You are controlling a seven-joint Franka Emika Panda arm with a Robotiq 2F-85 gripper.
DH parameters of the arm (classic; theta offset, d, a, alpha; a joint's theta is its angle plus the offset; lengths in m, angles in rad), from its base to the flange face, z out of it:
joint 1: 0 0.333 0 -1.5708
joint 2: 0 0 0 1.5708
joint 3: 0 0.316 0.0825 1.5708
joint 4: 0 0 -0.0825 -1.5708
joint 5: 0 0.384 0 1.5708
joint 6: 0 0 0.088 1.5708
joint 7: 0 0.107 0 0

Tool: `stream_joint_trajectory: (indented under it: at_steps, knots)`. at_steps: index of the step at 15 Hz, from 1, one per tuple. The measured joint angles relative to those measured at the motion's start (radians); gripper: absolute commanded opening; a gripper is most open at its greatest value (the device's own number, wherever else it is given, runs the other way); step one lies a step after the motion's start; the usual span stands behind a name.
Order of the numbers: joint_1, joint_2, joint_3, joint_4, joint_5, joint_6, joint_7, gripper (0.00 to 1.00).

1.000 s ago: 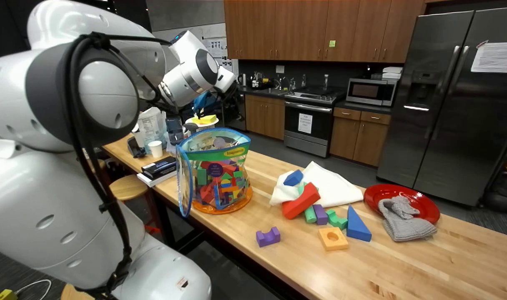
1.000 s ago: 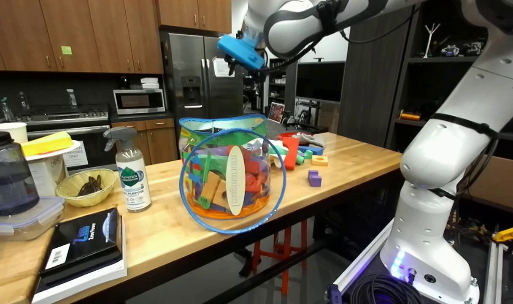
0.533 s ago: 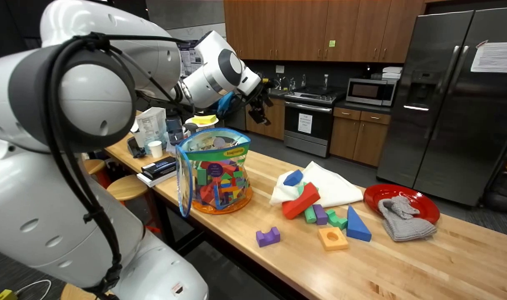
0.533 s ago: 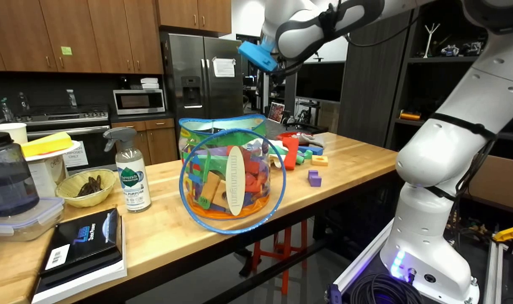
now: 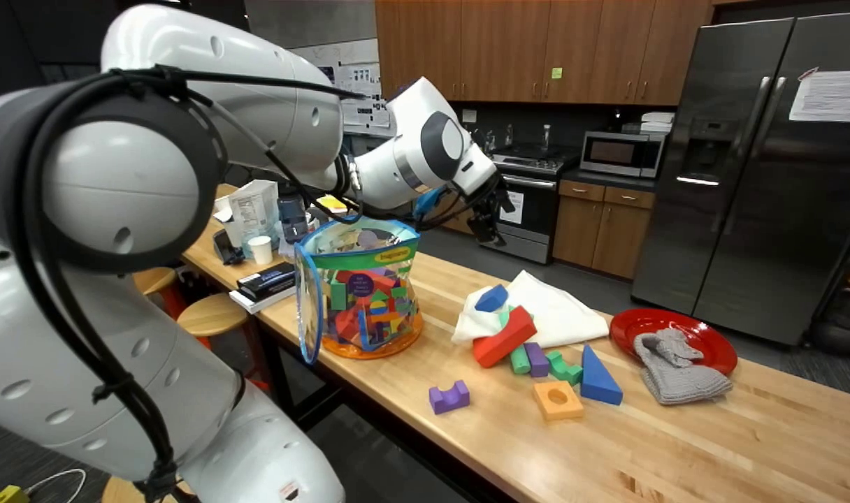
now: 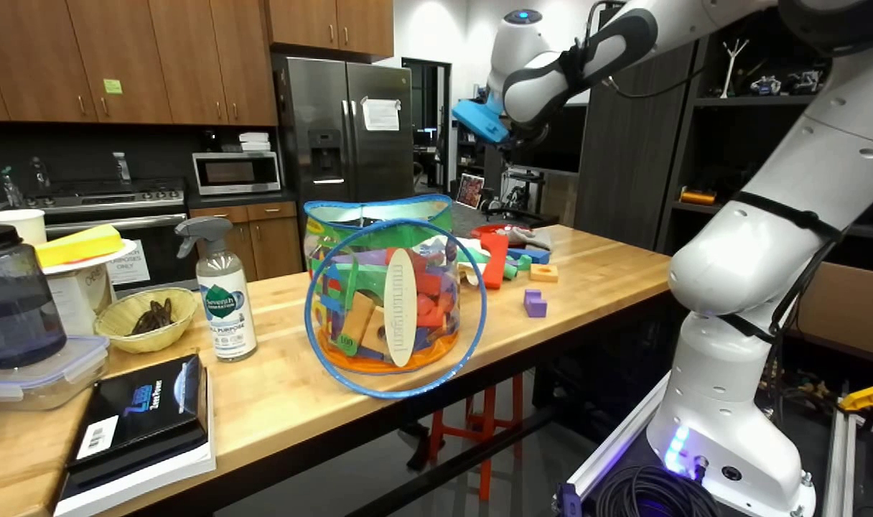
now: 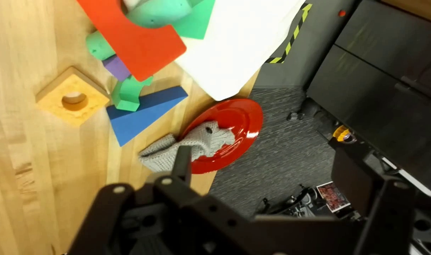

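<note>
My gripper [image 7: 267,169] is open, with nothing between its fingers. It hangs high above the table [image 5: 767,433], and it shows dark in an exterior view [image 5: 500,220]. In the wrist view, a red plate [image 7: 249,117] with a grey knit cloth [image 7: 187,150] lies beyond one fingertip. Loose blocks lie nearby: a red arched block [image 7: 137,46], a blue triangle [image 7: 141,117], an orange square with a hole [image 7: 52,95], a small green block [image 7: 127,94] and a purple block [image 7: 117,67]. A white cloth [image 7: 233,46] lies partly beneath the blocks.
A clear bag of blocks [image 5: 348,261] stands open on the table, with a notched purple block [image 5: 450,398] near the front edge. A spray bottle [image 6: 225,309], a yellow basket [image 6: 146,341], a black box [image 6: 138,409] and a dark jug [image 6: 16,301] stand beyond the bag.
The arm has swung the gripper away from above the bag side toward the loose blocks and plate, lowering a little. The objects on the table have not moved.
</note>
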Motion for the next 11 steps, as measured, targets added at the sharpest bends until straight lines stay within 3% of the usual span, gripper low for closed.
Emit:
stream_joint_trajectory:
  at_steps: [7,11]
  knots:
    - [-0.103,-0.004,-0.160,-0.178,0.017,0.171,-0.155,1.00]
    - [-0.107,-0.005,-0.174,-0.204,0.021,0.195,-0.169,1.00]
